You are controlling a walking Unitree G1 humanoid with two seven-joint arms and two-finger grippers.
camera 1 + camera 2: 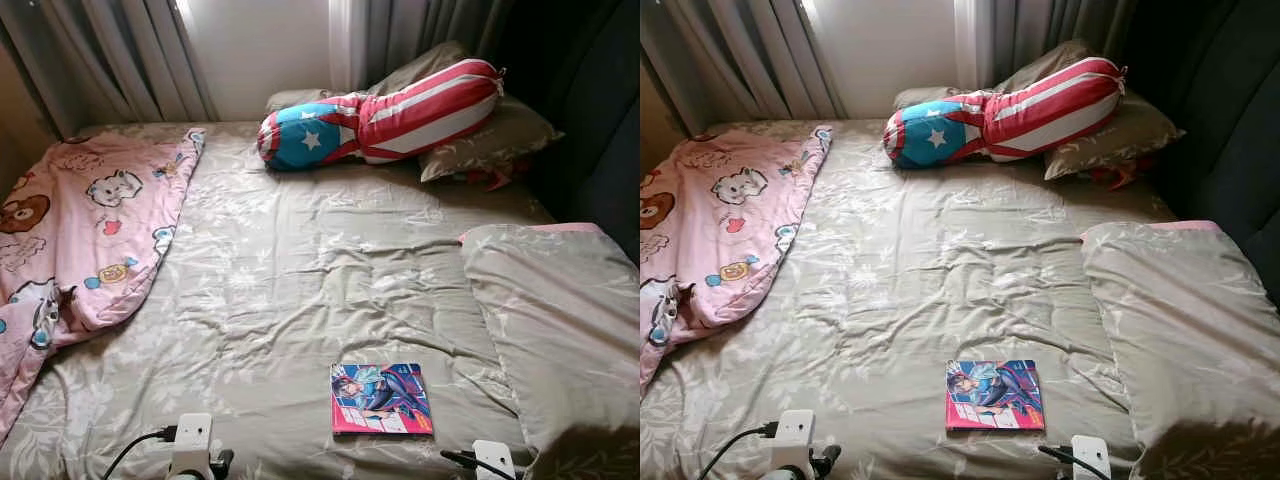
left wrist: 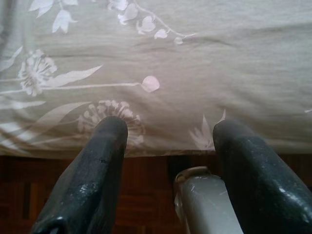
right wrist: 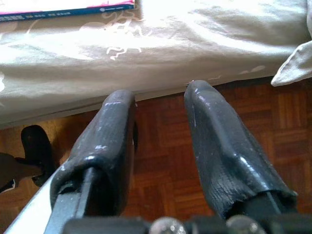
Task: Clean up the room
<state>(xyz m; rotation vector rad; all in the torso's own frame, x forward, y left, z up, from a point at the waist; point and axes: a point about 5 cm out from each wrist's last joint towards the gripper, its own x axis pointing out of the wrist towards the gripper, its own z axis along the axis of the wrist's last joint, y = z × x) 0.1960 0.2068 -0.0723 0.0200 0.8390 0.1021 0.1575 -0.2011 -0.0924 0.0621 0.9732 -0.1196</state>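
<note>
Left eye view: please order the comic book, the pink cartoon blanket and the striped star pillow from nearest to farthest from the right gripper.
Measured from the right gripper, at the bed's near edge:
1. Comic book, flat on the sheet, just ahead and slightly left of it.
2. Pink cartoon blanket, bunched on the bed's left side.
3. Striped star pillow, at the head of the bed against the grey pillows.

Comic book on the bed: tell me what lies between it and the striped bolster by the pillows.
Only bare, wrinkled sheet lies between the comic book and the bolster; the left eye view shows this.
</note>
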